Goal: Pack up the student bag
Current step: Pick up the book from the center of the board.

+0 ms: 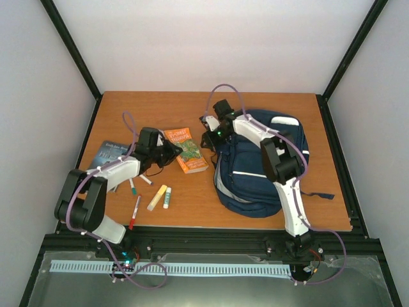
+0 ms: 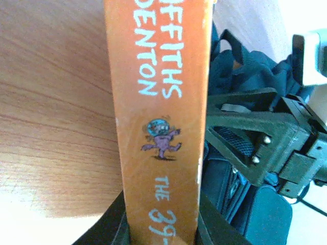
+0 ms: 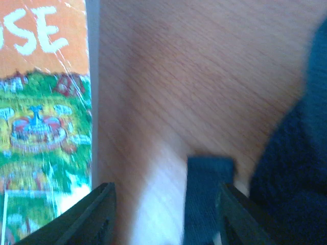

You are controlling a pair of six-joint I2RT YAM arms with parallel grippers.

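The large navy blue fabric backpack (image 1: 259, 169) lies flat on the right half of the wooden counter (image 1: 147, 109), its long axis running roughly 12 to 6 o'clock in the overhead view. The left tool (image 1: 174, 152) has its two fingers set against both faces of an orange paperback book (image 1: 186, 150) at the spine, and it appears to be gripping it. The wrist view shows that spine filling the gap between them. From this tool the backpack sits at about 3 o'clock, just past the book, whose long axis runs about 11 to 5. The right tool (image 1: 208, 137) is the nearer one, at the backpack's 10 o'clock corner. Its fingers are spread wide and hold nothing, with a blue strap (image 3: 207, 194) lying on the counter between them. I judge that the book must travel rightward into the bag, and the right tool stands directly on that path, so whether the bag's mouth is open there matters; I cannot tell. A dark-covered book (image 1: 108, 153) lies at the left tool's 9 o'clock, and loose pens and markers (image 1: 156, 197) lie at its 6 o'clock, clear of the route.
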